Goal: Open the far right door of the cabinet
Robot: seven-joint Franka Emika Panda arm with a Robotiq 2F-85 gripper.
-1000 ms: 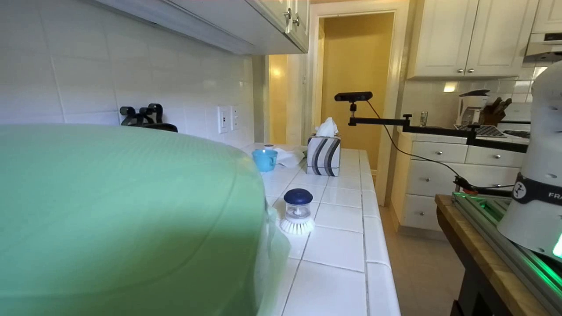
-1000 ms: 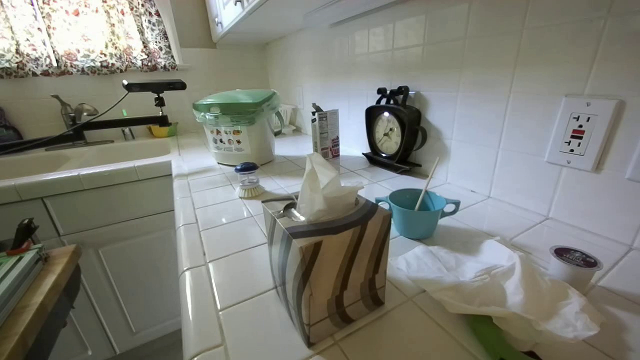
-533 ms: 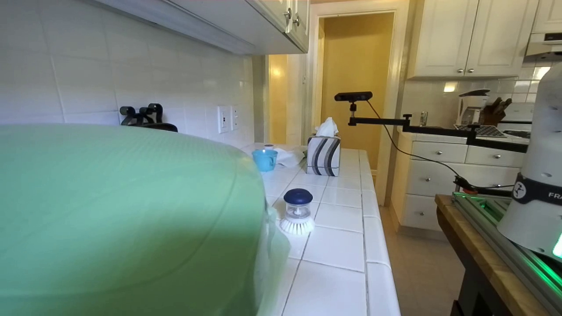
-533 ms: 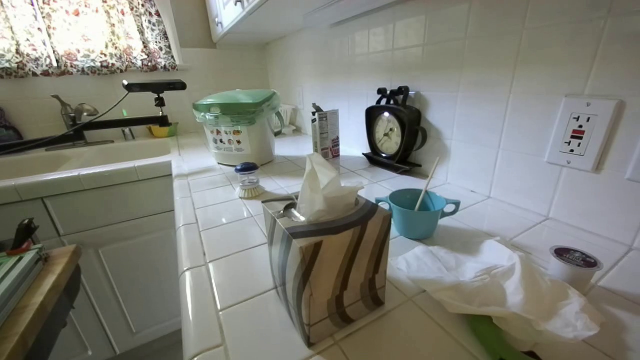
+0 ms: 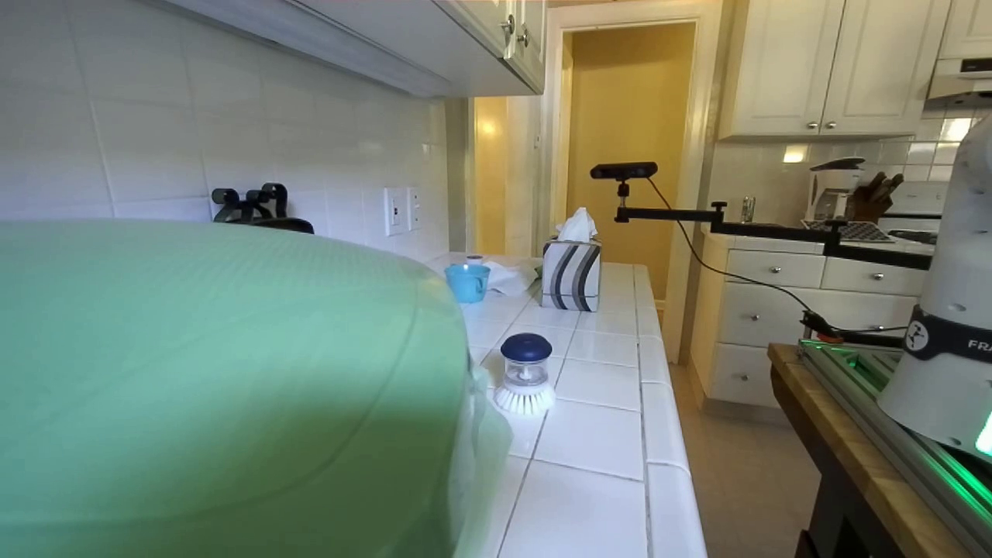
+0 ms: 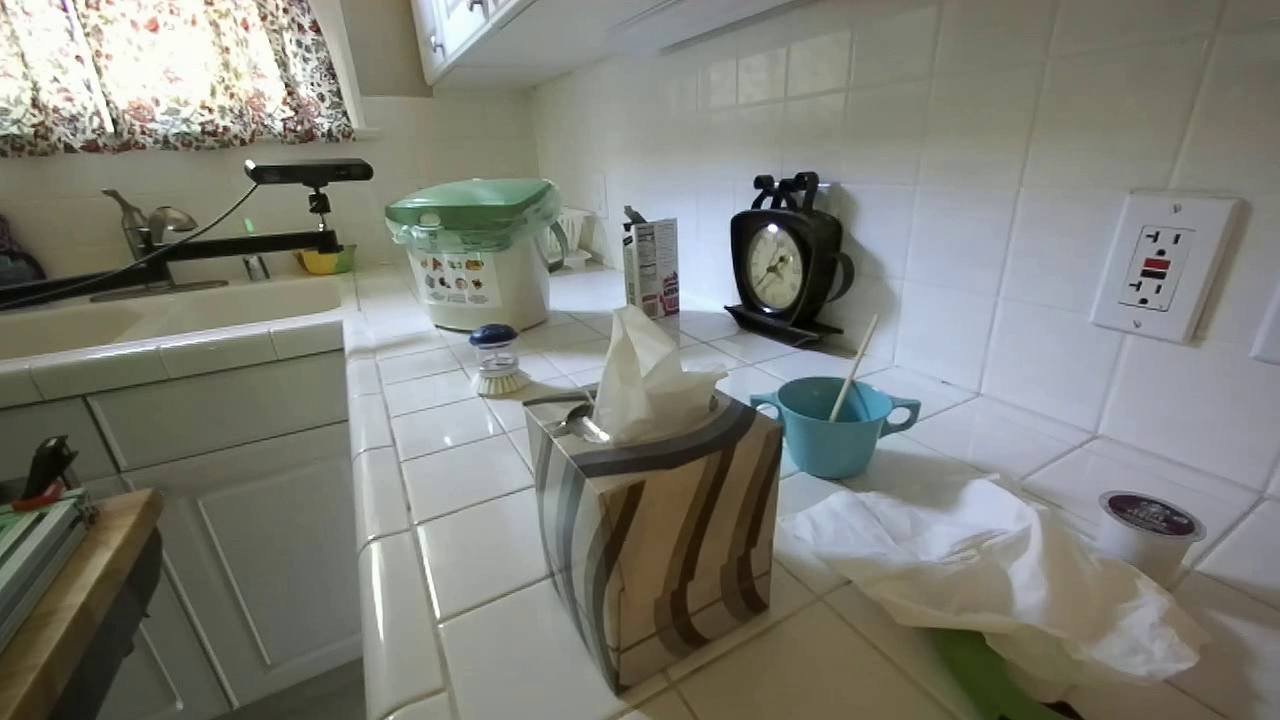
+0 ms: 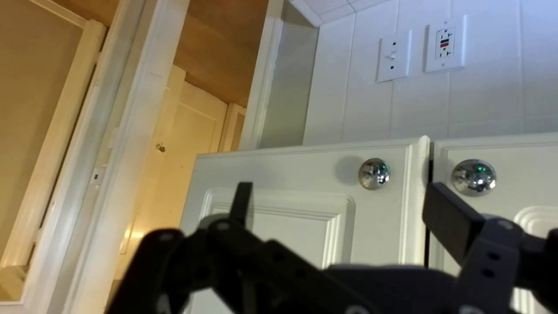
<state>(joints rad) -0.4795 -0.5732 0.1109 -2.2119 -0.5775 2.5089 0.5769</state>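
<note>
The far right door [image 7: 379,226] of the cabinet fills the middle of the wrist view, which stands upside down. It is cream-white with a round shiny knob [image 7: 374,173]. A narrow dark gap parts it from the neighbouring door [image 7: 523,183]. My gripper [image 7: 338,192] is open and empty. Its fingers stand on either side of the knob in the picture, with their tips short of it and apart from it. In an exterior view the far right door [image 5: 533,58] is nearly edge-on at the end of the overhead cabinet [image 5: 434,46]. The cabinet's underside [image 6: 560,50] shows in an exterior view.
The neighbouring door has its own knob [image 7: 474,177] near my right finger. A door frame [image 7: 126,144] lies beside the end door. Below the cabinet, the counter holds a tissue box [image 6: 670,560], a blue cup [image 6: 835,440] and a green-lidded bin [image 6: 475,260]. A camera [image 5: 624,170] stands on a boom.
In an exterior view, the arm's white link at the right edge has shifted slightly to the right. The counter objects and the cabinet doors seen there have not moved.
</note>
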